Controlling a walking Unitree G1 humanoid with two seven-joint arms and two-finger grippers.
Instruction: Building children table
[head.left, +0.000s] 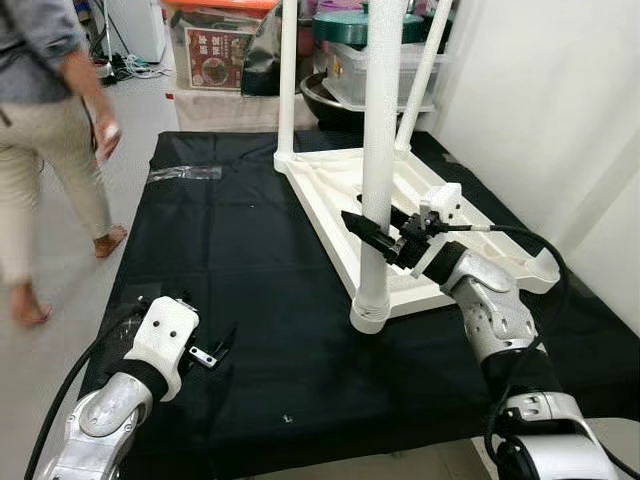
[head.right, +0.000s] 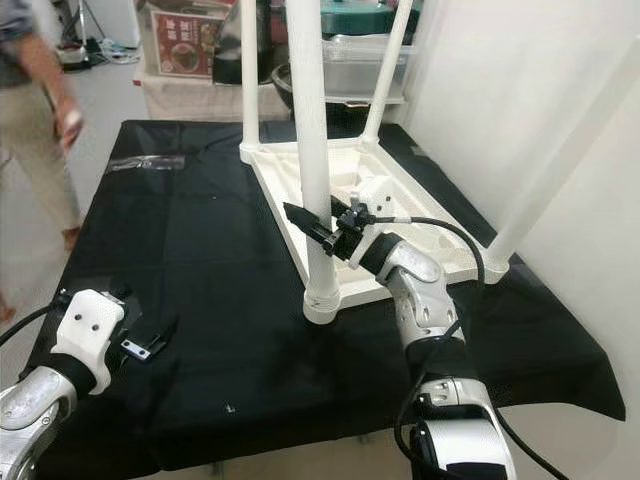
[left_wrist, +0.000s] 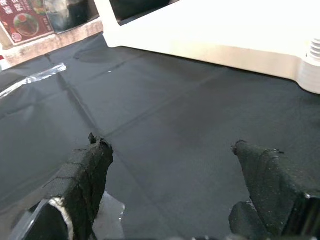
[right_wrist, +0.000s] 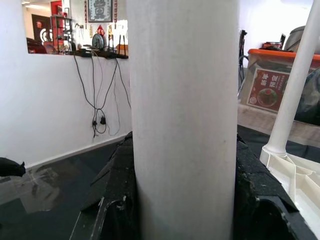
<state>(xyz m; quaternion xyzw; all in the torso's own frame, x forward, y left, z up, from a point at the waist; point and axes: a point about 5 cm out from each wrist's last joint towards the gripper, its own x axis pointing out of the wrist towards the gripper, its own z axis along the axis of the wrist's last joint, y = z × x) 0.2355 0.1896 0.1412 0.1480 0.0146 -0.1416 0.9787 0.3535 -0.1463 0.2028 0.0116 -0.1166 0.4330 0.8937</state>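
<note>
Centrally, right gripper (head.left: 372, 232) clamps the near white table leg (head.left: 380, 150), upright on the inverted tabletop (head.left: 340, 190); wrist view confirms. Left gripper (left_wrist: 170, 170) spread over black cloth (head.left: 250, 300).

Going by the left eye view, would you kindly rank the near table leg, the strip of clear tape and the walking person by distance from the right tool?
1. Near table leg: gripped in the right tool.
2. Clear tape: on the black cloth, far-left.
3. Person: on the floor, left, beyond the cloth.
</note>
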